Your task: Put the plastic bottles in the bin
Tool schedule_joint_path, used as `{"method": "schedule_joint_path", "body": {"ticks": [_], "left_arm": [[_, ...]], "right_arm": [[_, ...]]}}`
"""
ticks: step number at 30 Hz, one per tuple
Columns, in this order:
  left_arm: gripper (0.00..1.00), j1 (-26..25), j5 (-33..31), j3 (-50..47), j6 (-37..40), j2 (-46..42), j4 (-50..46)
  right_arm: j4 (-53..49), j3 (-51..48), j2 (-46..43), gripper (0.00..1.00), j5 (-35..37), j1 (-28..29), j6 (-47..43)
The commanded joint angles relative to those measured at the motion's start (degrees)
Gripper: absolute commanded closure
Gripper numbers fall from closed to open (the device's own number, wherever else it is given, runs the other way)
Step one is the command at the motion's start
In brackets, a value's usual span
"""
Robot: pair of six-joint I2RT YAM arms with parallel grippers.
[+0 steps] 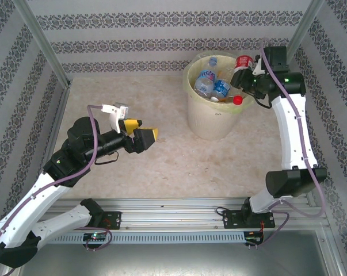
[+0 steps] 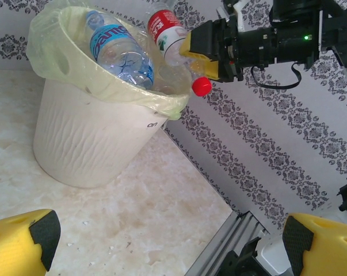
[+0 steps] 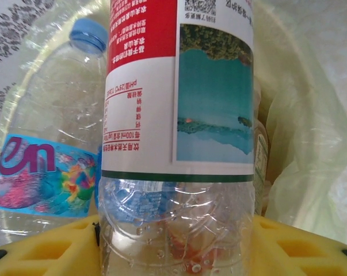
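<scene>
Beige bench [image 1: 133,167], patterned walls: bin [image 1: 210,123] already holds several plastic bottles [image 1: 205,80], right claw [image 1: 242,73] pinches a red-label bottle [image 2: 166,31] cap-down over its rim, left claw [image 1: 141,133] spread and empty over mid-bench, so probably last drop left.

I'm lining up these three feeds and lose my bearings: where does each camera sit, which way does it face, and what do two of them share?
Top external: above and behind the bases, looking down on the table; both arms show, left gripper open, right gripper at the bin.
Left wrist: high above the table, facing the bin; its yellow fingertips frame the bottom corners.
Right wrist: above the bin, looking in; its fingers clamp the red-labelled bottle.
Shared: left wrist and top views both show that bottle held at the rim.
</scene>
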Motion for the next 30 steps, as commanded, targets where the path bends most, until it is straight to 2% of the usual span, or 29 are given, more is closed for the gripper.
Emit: {"method": "schedule_joint_path", "body": {"ticks": [1, 5, 10, 14, 20, 22, 27, 30], "left_arm": [[0.00, -0.81, -1.09, -0.35, 0.94, -1.13, -1.22], [0.00, -0.85, -1.27, -0.35, 0.71, -1.21, -1.74], [0.00, -0.80, -1.61, -0.65, 0.40, -1.51, -1.96], [0.00, -0.80, -1.74, -0.80, 0.24, -1.46, -1.88], [0.00, -0.80, -1.81, -0.66, -0.30, -1.21, -2.12], [0.00, -0.81, -1.88, -0.58, -0.43, -1.14, -2.23], [0.00, -0.80, -1.85, -0.55, -0.73, -1.04, -2.31], [0.00, -0.81, -2.02, -0.07, -0.74, -1.04, -2.88]], "right_arm": [[-3.05, 1.93, 1.30, 0.41, -1.29, -0.42, 1.10], [-3.78, 3.05, 3.48, 0.41, -2.91, -0.42, 0.77], [-5.19, 5.17, 4.58, 0.36, -3.13, -0.42, -0.09], [-6.51, 7.57, 4.53, 0.22, -1.11, -0.50, -0.70], [-7.39, 10.33, 3.64, 0.14, 2.28, -0.50, -2.59], [-6.81, 10.40, 2.93, 0.14, 3.54, -0.55, -3.15], [-5.70, 11.88, 3.84, 0.24, 4.93, -0.55, -4.61], [-5.14, 12.63, 5.42, 0.27, 5.82, -0.59, -5.32]]}}
